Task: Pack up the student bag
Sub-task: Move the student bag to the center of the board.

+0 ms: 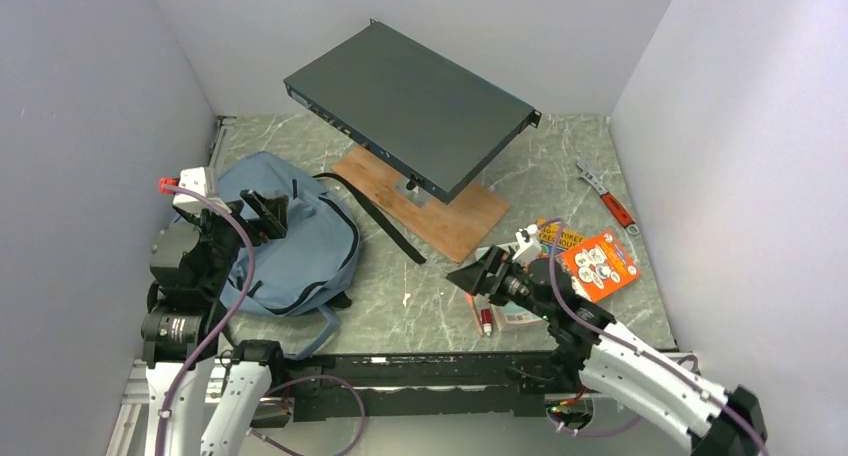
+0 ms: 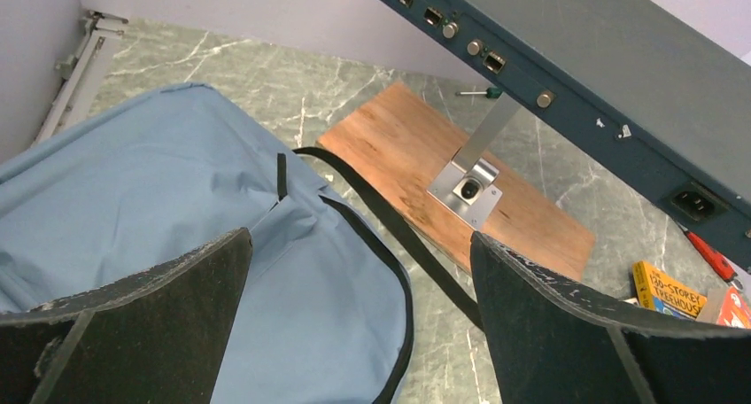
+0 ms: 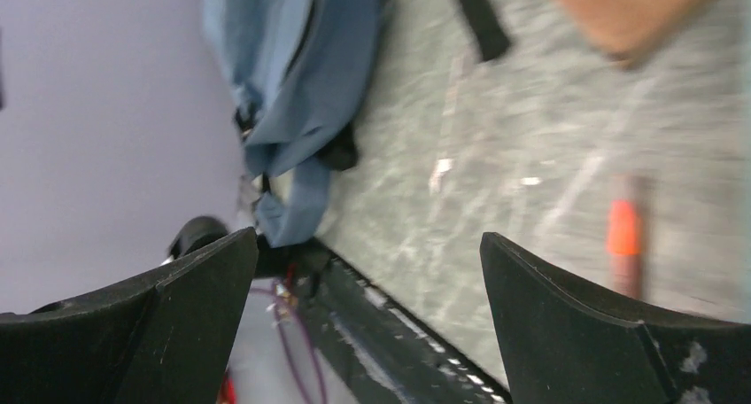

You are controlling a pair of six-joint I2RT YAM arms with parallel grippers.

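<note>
the student bag (image 1: pixel 300 251) lies flat on the left side of the marble-patterned table (image 1: pixel 430 301), soft light blue-grey fabric with black zipper lines, and one black strap (image 1: pixel 385 221) trails right along the edge of a wooden board (image 1: pixel 455 221). the left gripper (image 1: pixel 265 212) hangs over the bag's far part, jaws spread wide with nothing between them. a bracket on the board holds a dark flat metal box (image 1: pixel 410 106) tilted above it. right of centre the right gripper (image 1: pixel 478 274) sits low over the table, jaws wide apart and empty, near a red marker (image 1: pixel 485 319). an orange book (image 1: pixel 600 264) and a yellow book (image 1: pixel 557 236) lie just beyond it, and a red-handled wrench (image 1: pixel 608 198) lies farther back.
</note>
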